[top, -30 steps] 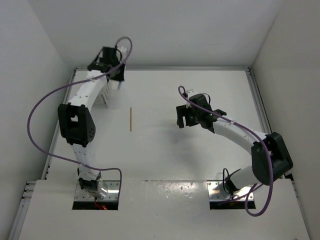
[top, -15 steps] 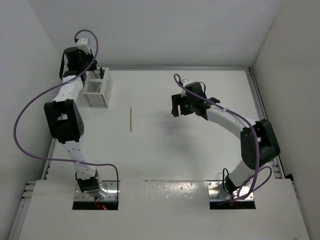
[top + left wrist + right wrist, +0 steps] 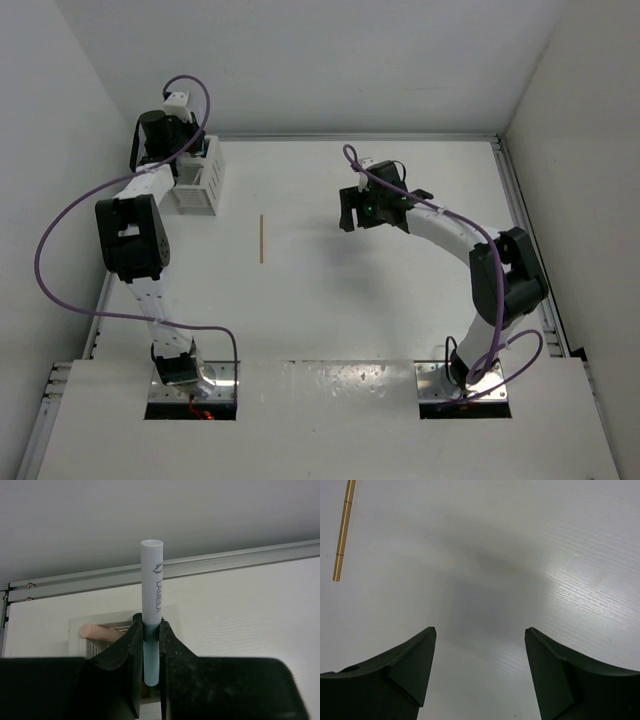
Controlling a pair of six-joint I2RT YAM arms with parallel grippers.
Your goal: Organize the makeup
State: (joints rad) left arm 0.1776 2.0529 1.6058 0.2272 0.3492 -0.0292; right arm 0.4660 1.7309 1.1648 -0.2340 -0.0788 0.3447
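My left gripper is shut on a pale blue stick with a white lettered cap, holding it upright. In the top view this gripper is at the far left corner, by the white slotted rack. A pink stick lies in the rack just behind my fingers. A tan stick lies alone on the table; it also shows in the right wrist view. My right gripper is open and empty above the bare table, well right of the tan stick; its wrist view shows the jaws wide apart.
A metal rail runs along the table's far edge against the back wall. White walls close in the left and right sides. My left arm stretches along the left edge, partly covering the rack.
My left gripper swung from the rack's right side over to the far left corner with the pale blue stick. My right gripper shifted a little left and farther away.
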